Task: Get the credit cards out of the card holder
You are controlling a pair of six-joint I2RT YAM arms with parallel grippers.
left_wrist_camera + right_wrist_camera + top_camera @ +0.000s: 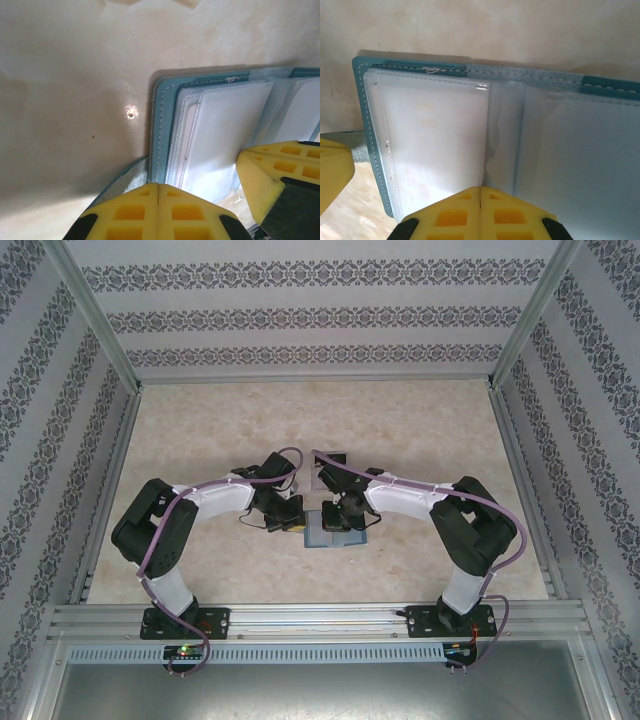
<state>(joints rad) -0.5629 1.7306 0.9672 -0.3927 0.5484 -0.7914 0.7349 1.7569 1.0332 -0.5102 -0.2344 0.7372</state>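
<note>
Two arms rise from their bases at the near edge of the worktop [420, 430], elbows thrown outward and forearms folded back in, so both wrists meet near the middle and tip downward. The left end effector [158, 192] has its two yellow pads pressed flat together with no gap, its tip at the left margin of the card holder [161, 120]; whether it touches the cover I cannot tell. The right end effector [480, 195] is nearly closed, probably on something thin, at the near edge by the centre fold (its partner sits just beside it). One card holder lies open flat like a book on the worktop under the two wrists, with a teal border, pale stitching and clear sleeves inside. In those sleeves I can make out no credit card on either page, only a second layered edge on the left page that may be sleeve or card. Farther off lies one small dark rectangle [333, 457], too small to identify. Patterned walls [300, 315] close the far side.
</note>
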